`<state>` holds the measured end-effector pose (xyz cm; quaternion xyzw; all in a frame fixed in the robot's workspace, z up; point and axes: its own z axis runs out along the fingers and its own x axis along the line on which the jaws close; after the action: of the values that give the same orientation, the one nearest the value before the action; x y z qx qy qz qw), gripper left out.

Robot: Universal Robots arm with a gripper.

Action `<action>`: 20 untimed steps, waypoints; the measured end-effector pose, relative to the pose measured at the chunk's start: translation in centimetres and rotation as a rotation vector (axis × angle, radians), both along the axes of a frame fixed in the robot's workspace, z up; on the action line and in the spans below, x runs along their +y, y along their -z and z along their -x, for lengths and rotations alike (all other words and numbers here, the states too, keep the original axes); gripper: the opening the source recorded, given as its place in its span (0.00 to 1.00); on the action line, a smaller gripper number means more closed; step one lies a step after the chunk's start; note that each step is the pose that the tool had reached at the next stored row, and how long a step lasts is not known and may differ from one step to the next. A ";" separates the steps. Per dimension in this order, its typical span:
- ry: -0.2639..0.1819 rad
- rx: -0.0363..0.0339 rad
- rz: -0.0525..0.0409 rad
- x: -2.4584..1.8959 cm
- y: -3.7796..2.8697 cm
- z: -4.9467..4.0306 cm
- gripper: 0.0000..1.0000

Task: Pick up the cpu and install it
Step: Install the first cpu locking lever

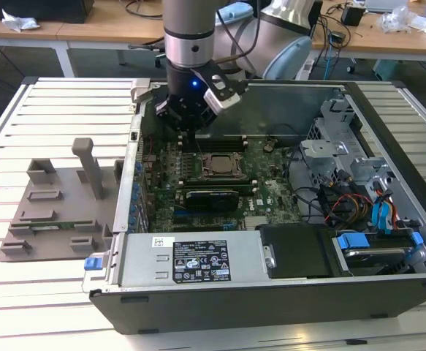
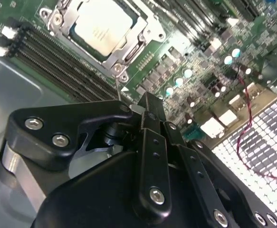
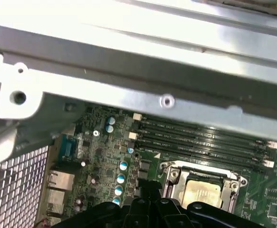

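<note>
The cpu (image 1: 216,162) lies flat in its socket on the green motherboard, silvery top up, inside the metal socket frame (image 2: 128,52). It also shows in both wrist views: cpu (image 2: 100,23), cpu (image 3: 202,192). My gripper (image 1: 191,137) hangs just off the socket's corner, toward the exterior view's left. It is shut with nothing between its fingers. In the second wrist view the gripper (image 2: 148,100) tip sits close to the thin socket lever (image 2: 118,88). The gripper (image 3: 148,192) is apart from the chip.
The open computer case (image 1: 388,292) surrounds the board. Its steel wall (image 3: 143,76) runs close behind the gripper. Memory slots (image 3: 200,135) lie beside the socket. A drive cage and cables (image 1: 359,197) fill the exterior view's right. A grey fixture (image 1: 59,205) stands outside, left.
</note>
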<state>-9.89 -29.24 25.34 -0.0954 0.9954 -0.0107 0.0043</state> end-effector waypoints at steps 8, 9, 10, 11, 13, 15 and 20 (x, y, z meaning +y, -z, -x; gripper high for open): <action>0.001 -0.0029 -0.0026 0.90 -0.34 0.71 0.11; 0.001 -0.0029 -0.0048 1.00 -0.34 0.71 0.11; 0.002 -0.0029 -0.0094 1.17 -0.34 0.71 0.11; 0.004 -0.0029 -0.0098 1.23 -0.34 0.71 0.11; 0.016 -0.0028 -0.0098 1.27 -0.35 0.71 0.11; 0.044 -0.0031 -0.0095 1.28 -0.34 0.69 0.11; 0.102 -0.0030 -0.0090 1.30 -0.32 0.43 0.11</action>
<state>-10.32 -27.94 25.67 -0.0445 0.9990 -0.0065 0.0057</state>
